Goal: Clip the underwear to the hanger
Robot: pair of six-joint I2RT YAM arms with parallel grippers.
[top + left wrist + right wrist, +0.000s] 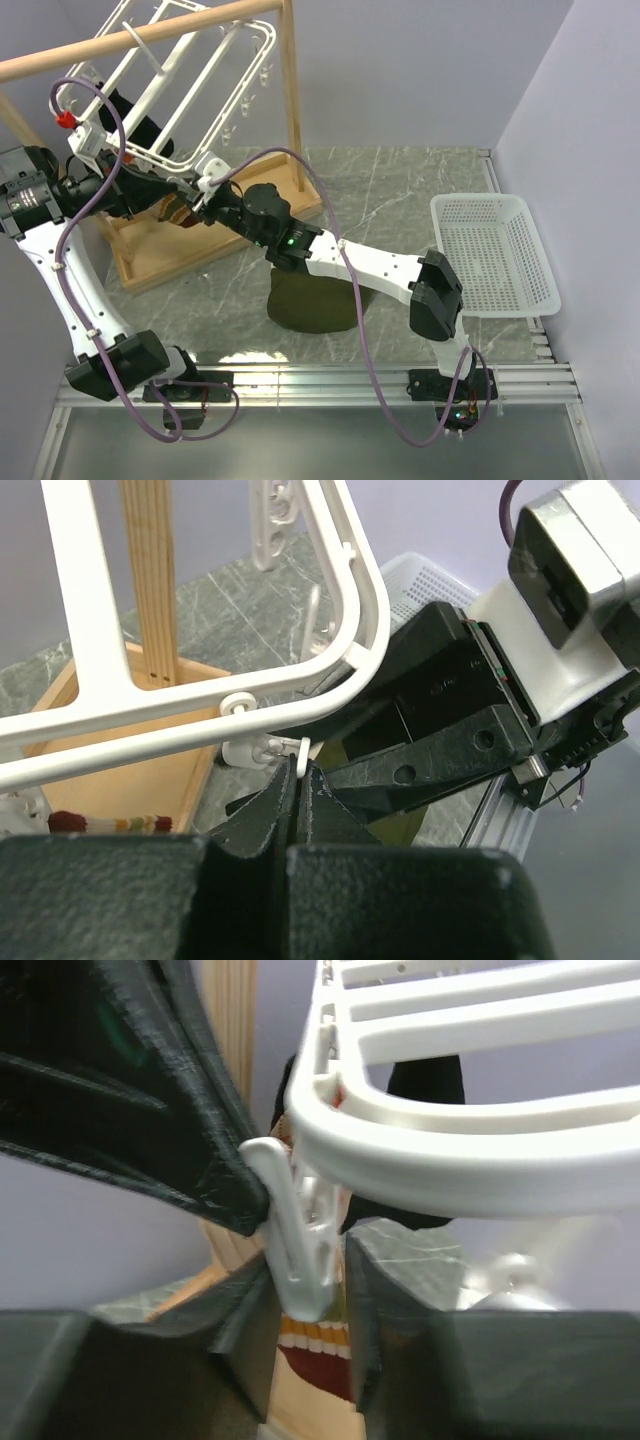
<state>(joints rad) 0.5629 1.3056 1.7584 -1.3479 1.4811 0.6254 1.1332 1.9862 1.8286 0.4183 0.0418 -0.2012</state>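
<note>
The underwear [310, 303] lies in a dark olive heap on the table, under my right forearm, with nothing holding it. The white hanger [165, 78] hangs tilted from the wooden rail; its rim fills the left wrist view [352, 585] and the right wrist view [480, 1160]. Both grippers meet at its lower corner. My left gripper [171, 185] [298, 768] is shut, its tips pinching the top tab of a white clip [255, 750]. My right gripper [220, 195] [308, 1260] stands open around that clip [300, 1250], with a thin gap on the right side.
The wooden rail stand [150, 35] has a flat tray base [200, 245] just behind the grippers. A black garment with tan-red patches [172, 208] [320, 1350] hangs low from the hanger. A white mesh basket [495, 255] sits at the right.
</note>
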